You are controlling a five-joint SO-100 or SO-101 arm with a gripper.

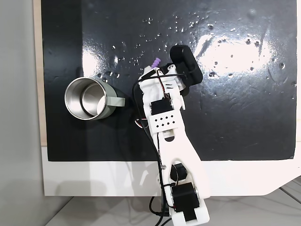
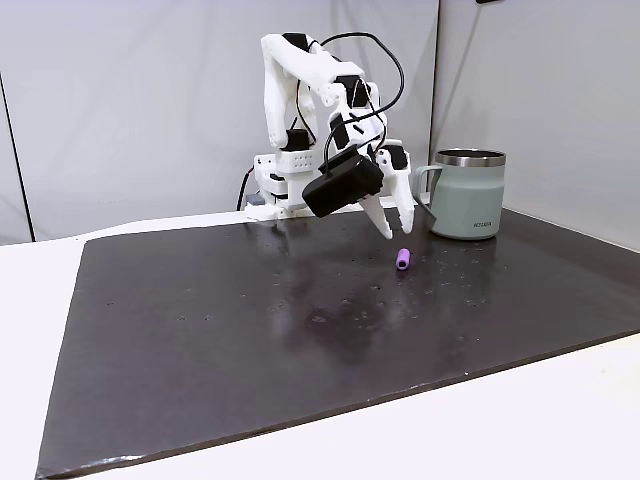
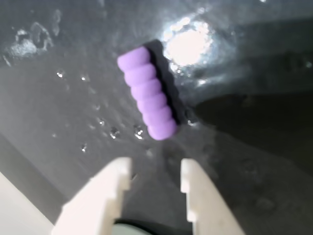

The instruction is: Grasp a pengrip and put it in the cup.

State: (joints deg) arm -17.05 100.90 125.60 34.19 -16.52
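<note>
gripper (image 3: 155, 178) jaws narrowly parted, empty | pengrip (image 3: 146, 99) just beyond fingertips | risk: narrow gap could nudge it rolling from cup (image 2: 471, 193)

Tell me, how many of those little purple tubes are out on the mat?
1. The pengrip lies on the black mat, just ahead of the gripper.

i see the pengrip (image 2: 404, 259) lying on the mat (image 2: 250, 330), just in front of my parted gripper (image 2: 395, 220) in a fixed view. the cup (image 2: 468, 194) stands upright to the right, farther back, well apart.
</note>
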